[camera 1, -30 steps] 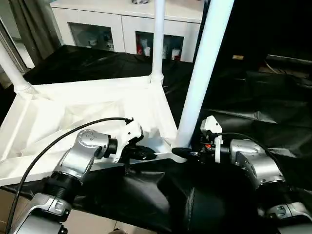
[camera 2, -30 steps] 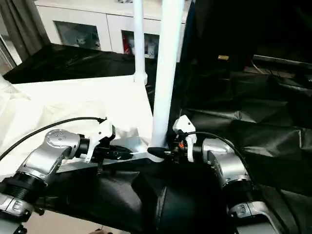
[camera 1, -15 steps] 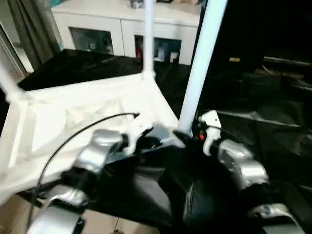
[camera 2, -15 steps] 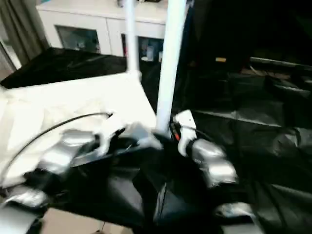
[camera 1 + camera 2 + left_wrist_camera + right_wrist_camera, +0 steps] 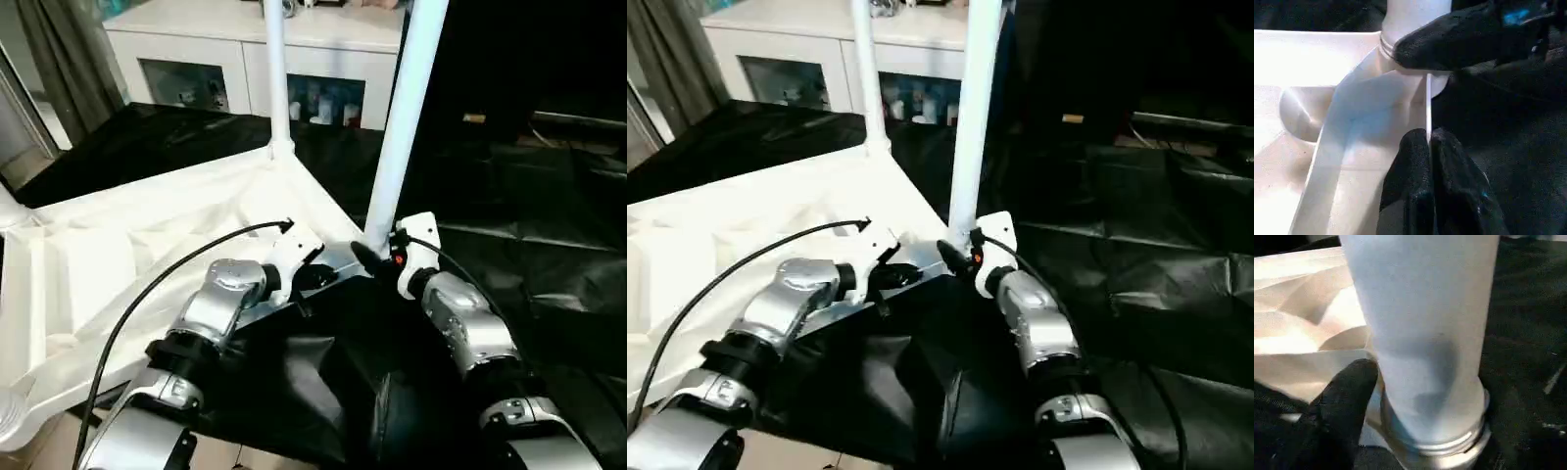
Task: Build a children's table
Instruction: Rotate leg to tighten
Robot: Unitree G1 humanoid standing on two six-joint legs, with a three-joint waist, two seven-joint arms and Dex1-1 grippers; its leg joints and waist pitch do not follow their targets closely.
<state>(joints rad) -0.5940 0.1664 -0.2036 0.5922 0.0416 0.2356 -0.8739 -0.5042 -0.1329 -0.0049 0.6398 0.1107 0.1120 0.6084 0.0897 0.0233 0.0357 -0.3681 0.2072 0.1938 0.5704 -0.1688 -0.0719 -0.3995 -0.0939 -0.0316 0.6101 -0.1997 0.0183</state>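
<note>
The children's table top lies upside down on the black cloth, white and rimmed. Three white legs rise from its corners: a near one, a far one and a left one. My left gripper is shut on the thin near rim of the top, just left of the near leg. My right gripper sits at that leg's base, jaws open around the tube, with one black finger against the collar.
A white cabinet with glass doors stands behind the work table. Creased black cloth covers the right half. A grey curtain hangs at the far left. The top's left corner overhangs the work table's near edge.
The table top has shifted. My right arm has swung round the near leg, from its right side to its near side, and its jaws have widened. The left gripper keeps its hold on the rim.
</note>
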